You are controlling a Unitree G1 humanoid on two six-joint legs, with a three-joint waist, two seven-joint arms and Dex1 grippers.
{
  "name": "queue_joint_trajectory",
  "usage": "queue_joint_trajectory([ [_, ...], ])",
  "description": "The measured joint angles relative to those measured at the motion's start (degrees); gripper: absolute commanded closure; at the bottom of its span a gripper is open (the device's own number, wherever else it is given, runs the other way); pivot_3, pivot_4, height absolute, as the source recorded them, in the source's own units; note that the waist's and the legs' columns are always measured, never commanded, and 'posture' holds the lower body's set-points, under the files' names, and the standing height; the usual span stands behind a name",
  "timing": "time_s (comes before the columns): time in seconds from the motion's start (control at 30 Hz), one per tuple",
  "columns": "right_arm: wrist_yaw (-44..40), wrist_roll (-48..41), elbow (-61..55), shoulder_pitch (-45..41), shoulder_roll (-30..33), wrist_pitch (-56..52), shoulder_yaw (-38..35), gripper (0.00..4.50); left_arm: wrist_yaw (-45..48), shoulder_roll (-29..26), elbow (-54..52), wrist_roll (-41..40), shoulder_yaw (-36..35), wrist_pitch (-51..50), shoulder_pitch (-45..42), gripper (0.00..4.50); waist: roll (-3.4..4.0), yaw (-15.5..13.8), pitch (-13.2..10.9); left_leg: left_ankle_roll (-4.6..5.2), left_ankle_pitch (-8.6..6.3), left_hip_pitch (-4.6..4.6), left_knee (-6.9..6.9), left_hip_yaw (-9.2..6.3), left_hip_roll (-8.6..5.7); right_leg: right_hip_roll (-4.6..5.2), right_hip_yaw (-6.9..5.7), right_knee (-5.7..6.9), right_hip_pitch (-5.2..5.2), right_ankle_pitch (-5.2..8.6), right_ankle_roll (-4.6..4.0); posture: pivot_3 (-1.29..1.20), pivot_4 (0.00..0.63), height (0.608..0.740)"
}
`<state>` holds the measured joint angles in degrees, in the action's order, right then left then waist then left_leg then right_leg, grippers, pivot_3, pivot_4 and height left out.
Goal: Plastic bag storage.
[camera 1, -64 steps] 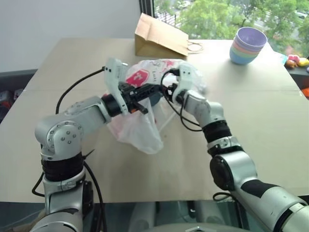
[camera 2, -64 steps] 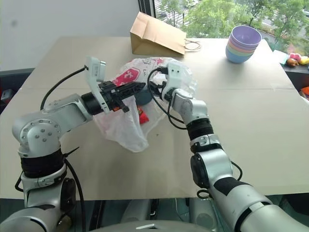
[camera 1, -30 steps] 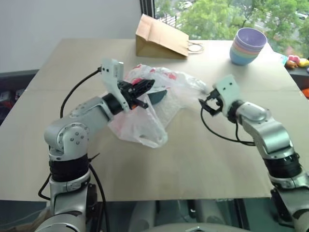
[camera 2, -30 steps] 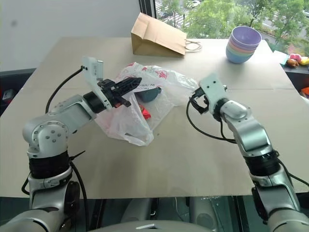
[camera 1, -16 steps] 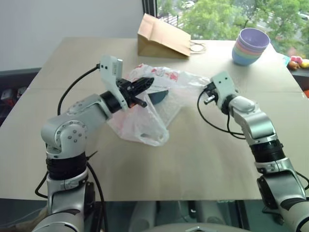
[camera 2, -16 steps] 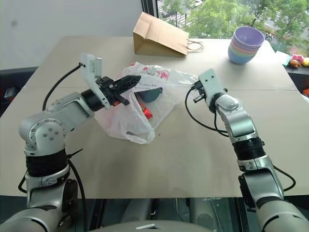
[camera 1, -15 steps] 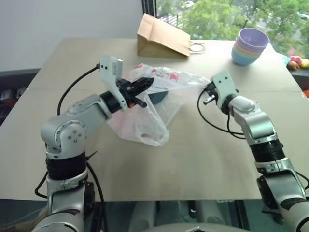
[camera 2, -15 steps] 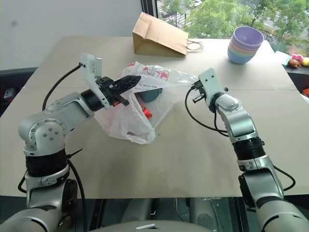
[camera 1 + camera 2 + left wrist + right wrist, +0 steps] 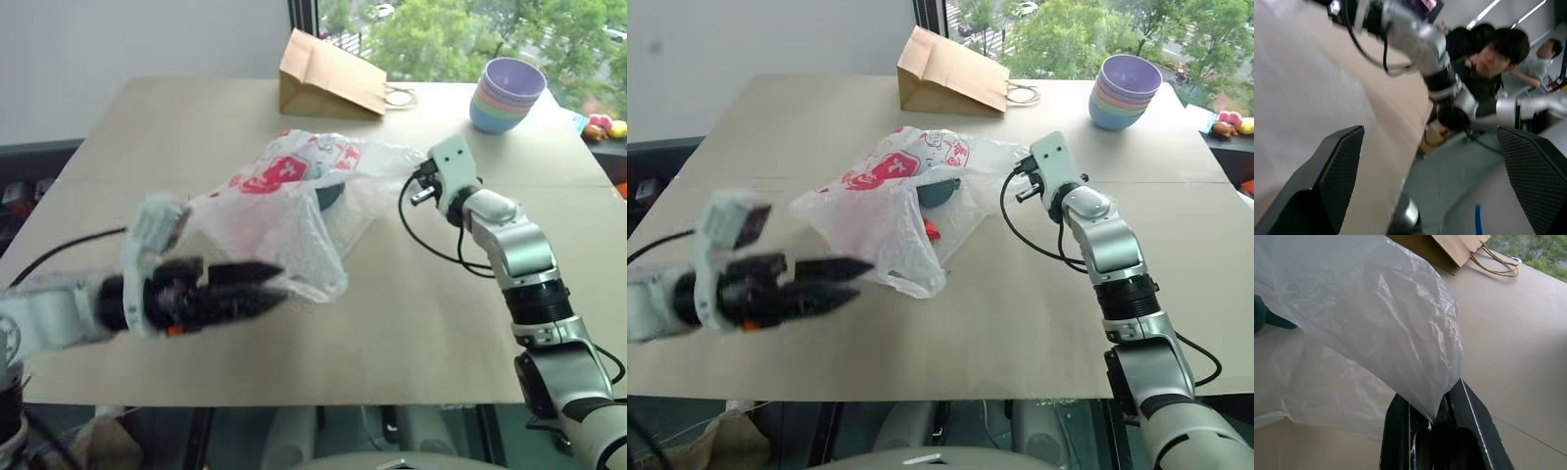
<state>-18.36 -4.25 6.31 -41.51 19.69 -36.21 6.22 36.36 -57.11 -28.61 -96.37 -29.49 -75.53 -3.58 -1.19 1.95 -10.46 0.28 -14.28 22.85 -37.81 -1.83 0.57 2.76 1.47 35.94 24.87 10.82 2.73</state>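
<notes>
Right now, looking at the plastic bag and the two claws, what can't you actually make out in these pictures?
- Dark teal and red things inside the plastic bag: veiled by crinkled film in both eye views; unidentifiable.
- Left claw: motion-blurred in the eye views, so its fingertips are indistinct.
- Brown paper bag: lying flat; contents hidden.

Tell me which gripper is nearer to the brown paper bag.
Right. The right gripper is shut on the plastic bag edge, near the brown paper bag. The left gripper is opening beside the plastic bag, farther away.
</notes>
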Motion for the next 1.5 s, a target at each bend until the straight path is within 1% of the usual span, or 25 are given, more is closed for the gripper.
queue_joint_trajectory([
  [0.07, 0.0, 0.3, 0.0, 0.0, -0.4, -0.2, 0.1, 4.50, -2.2, 0.9, -2.0, 3.1, 3.5, 1.5, 1.6, 0.07, 0.00, -0.1, 0.0, -0.02, 0.01, -0.03, 0.00, -0.03, 0.01, -0.03, -0.02, 0.04, -0.01, 0.00, -0.01, 0.00, 0.150, 0.739],
  [0.17, 0.0, 0.8, -0.1, 0.0, -0.7, -1.1, 0.1, 4.50, -5.8, 4.6, -2.7, 6.7, 9.2, 4.8, 0.0, 0.07, -0.01, 0.0, 0.0, -0.03, 0.03, -0.04, -0.01, -0.02, 0.04, -0.06, -0.01, 0.05, -0.02, -0.02, -0.02, 0.00, 0.150, 0.739],
  [0.27, 0.0, 1.2, -0.4, 0.1, -1.0, -1.5, 0.2, 4.50, -9.8, 9.7, -2.5, 10.7, 15.9, 8.0, -5.0, 0.07, -0.03, -0.1, 0.0, -0.04, 0.03, -0.02, -0.03, -0.01, 0.02, -0.06, 0.00, 0.03, -0.03, -0.15, 0.17, 0.00, 0.150, 0.739],
  [0.47, -0.1, 1.7, -1.1, 0.0, -1.3, -2.6, 0.6, 4.50, -15.1, 17.0, 0.3, 20.6, 24.5, 11.7, -12.1, 0.07, -0.02, 0.1, 0.0, -0.03, 0.02, 0.01, -0.02, 0.02, 0.00, -0.06, 0.04, 0.01, -0.01, -0.17, 0.17, 0.00, 0.150, 0.739],
  [0.5, 0.0, 1.9, -1.1, 0.0, -1.3, -2.7, 0.6, 4.50, -15.5, 18.2, 0.9, 22.0, 25.5, 12.2, -12.7, 0.60, -0.02, 0.1, 0.0, -0.03, 0.02, 0.01, -0.02, 0.02, 0.00, -0.06, 0.04, 0.01, -0.01, -0.17, 0.17, 0.00, 0.150, 0.739],
  [0.53, 0.0, 2.1, -1.2, 0.0, -1.3, -2.9, 0.6, 4.50, -15.7, 20.1, 2.0, 23.2, 26.0, 12.9, -13.4, 0.73, -0.01, 0.1, 0.0, -0.03, 0.02, 0.01, -0.01, 0.02, -0.01, -0.05, 0.04, 0.02, -0.01, -0.17, 0.17, 0.00, 0.150, 0.739],
  [0.6, 0.1, 2.3, -1.3, -0.2, -1.4, -3.5, 0.6, 4.50, -14.8, 24.4, 3.7, 24.6, 27.5, 15.3, -14.2, 1.66, -0.02, 0.0, 0.0, -0.03, 0.02, 0.03, -0.02, 0.02, -0.01, -0.05, 0.03, 0.00, -0.02, -0.17, 0.18, 0.00, 0.150, 0.739],
  [0.67, 0.0, 2.6, -1.4, -0.2, -1.4, -3.7, 0.6, 4.50, -13.1, 25.4, 3.7, 24.6, 27.5, 16.5, -14.0, 2.63, -0.01, 0.2, 0.0, -0.03, 0.02, 0.02, -0.02, 0.02, 0.00, -0.05, 0.03, 0.01, -0.01, -0.17, 0.17, 0.00, 0.150, 0.739],
  [0.7, 0.0, 2.7, -1.4, -0.2, -1.3, -3.7, 0.6, 4.50, -12.0, 25.4, 3.6, 23.1, 26.1, 17.0, -13.4, 3.16, -0.01, 0.3, 0.0, -0.03, 0.02, 0.01, -0.02, 0.02, 0.02, -0.06, 0.04, 0.02, 0.00, -0.16, 0.17, 0.00, 0.150, 0.739],
  [0.77, -0.1, 2.8, -1.4, -0.2, -0.9, -3.8, 0.4, 4.50, -11.5, 25.3, 3.9, 19.9, 23.4, 17.2, -13.1, 4.01, -0.01, 0.4, 0.0, -0.03, 0.02, 0.02, -0.02, -0.01, 0.03, -0.07, 0.01, 0.04, 0.01, -0.16, 0.17, 0.00, 0.150, 0.739],
  [0.8, -0.2, 2.5, -1.2, -0.4, -0.9, -3.8, 0.1, 4.50, -11.7, 25.2, 4.8, 16.4, 21.4, 17.3, -13.4, 4.39, 0.00, 0.3, 0.0, -0.03, 0.02, 0.01, -0.03, 0.00, 0.03, -0.06, 0.01, 0.04, 0.00, -0.16, 0.17, 0.00, 0.150, 0.739],
  [0.83, -0.5, 1.8, -0.5, -1.4, -0.9, -3.8, -0.7, 4.50, -12.5, 25.0, 7.3, 11.2, 18.2, 17.8, -15.1, 4.49, 0.00, 0.3, 0.0, -0.02, 0.02, 0.06, -0.11, -0.03, 0.03, -0.06, -0.02, 0.06, 0.01, -0.17, 0.19, 0.00, 0.150, 0.739],
  [0.87, -0.6, 1.0, 0.0, -2.5, -0.9, -3.8, -1.7, 4.50, -13.4, 24.8, 9.2, 8.4, 16.4, 18.6, -16.9, 4.49, 0.00, 0.2, 0.0, -0.02, 0.02, 0.07, -0.18, -0.06, 0.04, -0.07, -0.06, 0.07, 0.00, -0.17, 0.20, 0.00, 0.150, 0.739],
  [0.93, -1.2, -1.8, 2.1, -7.6, -1.1, -3.9, -5.4, 4.50, -16.9, 24.4, 14.9, 1.4, 11.5, 21.8, -24.7, 4.49, 0.01, 0.1, -0.1, -0.02, 0.02, 0.16, -0.45, -0.13, 0.03, -0.07, -0.13, 0.19, -0.01, -0.17, 0.22, 0.00, 0.150, 0.739],
  [1.0, -1.6, -4.2, 4.9, -14.5, -0.8, -3.7, -8.8, 4.50, -20.3, 23.7, 21.3, -2.0, 8.0, 25.1, -33.6, 4.49, 0.00, 0.0, -0.1, -0.02, 0.02, 0.10, -0.53, -0.13, 0.01, -0.07, -0.13, 0.23, -0.10, -0.18, 0.23, 0.00, 0.150, 0.739],
  [1.03, -2.1, -5.5, 6.5, -20.1, 0.1, -3.2, -10.6, 4.50, -22.4, 23.0, 25.8, -2.6, 5.4, 27.9, -39.7, 4.49, 0.00, 0.0, -0.1, -0.01, 0.02, 0.05, -0.49, -0.13, -0.01, -0.07, -0.13, 0.20, -0.16, -0.18, 0.22, 0.00, 0.150, 0.739],
  [1.07, -2.4, -5.9, 6.6, -21.8, 0.5, -2.6, -11.4, 4.50, -22.9, 22.6, 27.1, -2.6, 4.5, 28.8, -41.1, 4.49, 0.00, 0.0, 0.0, -0.01, 0.01, 0.03, -0.42, -0.13, -0.01, -0.07, -0.12, 0.14, -0.18, -0.18, 0.21, 0.00, 0.150, 0.739],
  [1.1, -2.6, -6.3, 8.0, -23.5, 1.1, -2.2, -11.9, 4.50, -22.9, 22.3, 28.9, -2.1, 4.4, 29.2, -42.9, 4.49, 0.00, -0.1, 0.0, 0.01, 0.00, -0.02, -0.44, -0.13, -0.03, -0.06, -0.12, 0.19, -0.23, -0.17, 0.20, 0.00, 0.150, 0.739],
  [1.17, -3.7, -6.8, 15.5, -32.1, 4.6, -1.3, -13.4, 4.50, -22.5, 20.4, 39.2, 3.6, 4.3, 32.1, -51.3, 4.49, 0.00, -0.3, -0.1, 0.01, 0.01, 0.24, -0.37, -0.17, -0.09, -0.04, -0.15, 0.10, 0.00, -0.19, 0.20, 0.00, 0.150, 0.739],
  [1.2, -3.8, -6.8, 15.7, -32.4, 4.8, -1.3, -13.5, 4.50, -22.5, 20.3, 39.5, 3.9, 4.3, 32.2, -51.5, 4.49, 0.00, -0.4, -0.1, 0.01, 0.01, 0.29, -0.35, -0.16, -0.09, -0.04, -0.15, 0.06, 0.02, -0.19, 0.20, 0.00, 0.150, 0.739],
  [1.23, -4.7, -6.9, 17.1, -34.6, 6.9, -1.0, -13.8, 4.50, -21.5, 20.1, 42.5, 6.7, 4.6, 32.9, -54.2, 4.49, 0.00, -0.5, -0.1, 0.03, -0.01, 0.30, -0.29, -0.14, -0.10, 0.00, -0.15, 0.00, 0.02, -0.18, 0.20, 0.00, 0.150, 0.739],
  [1.27, -6.2, -6.7, 17.6, -36.3, 9.8, -1.0, -13.6, 4.50, -20.2, 20.3, 45.5, 10.1, 5.6, 33.6, -57.4, 4.49, -0.01, -1.0, -0.1, 0.04, -0.02, 0.62, -0.26, -0.19, -0.14, 0.03, -0.22, -0.08, 0.28, -0.19, 0.21, 0.00, 0.150, 0.739],
  [1.3, -6.8, -6.6, 17.6, -36.9, 10.9, -0.9, -13.7, 4.50, -19.7, 20.3, 46.0, 11.2, 5.8, 33.8, -58.1, 4.49, 0.00, -1.0, -0.1, -0.04, 0.03, 0.80, -0.27, -0.18, -0.16, 0.05, -0.20, -0.07, 0.44, -0.19, 0.22, 0.00, 0.150, 0.739],
  [1.37, -9.4, -5.9, 16.8, -36.6, 15.6, -1.0, -12.8, 4.50, -17.0, 21.7, 49.0, 15.5, 7.4, 34.4, -60.9, 4.49, -0.02, -1.4, -0.1, -0.09, 0.06, 1.10, -0.28, -0.25, -0.25, 0.14, -0.21, -0.07, 0.63, -0.20, 0.23, 0.00, 0.150, 0.739],
  [1.5, -13.8, -5.1, 14.7, -32.4, 24.0, -1.3, -11.6, 4.50, -11.4, 26.0, 54.8, 23.3, 10.2, 34.9, -64.5, 4.49, 0.00, -1.3, -0.1, -0.01, 0.00, 1.27, -0.26, -0.09, -0.30, 0.25, -0.17, -0.10, 0.78, -0.22, 0.31, 0.00, 0.150, 0.739],
])
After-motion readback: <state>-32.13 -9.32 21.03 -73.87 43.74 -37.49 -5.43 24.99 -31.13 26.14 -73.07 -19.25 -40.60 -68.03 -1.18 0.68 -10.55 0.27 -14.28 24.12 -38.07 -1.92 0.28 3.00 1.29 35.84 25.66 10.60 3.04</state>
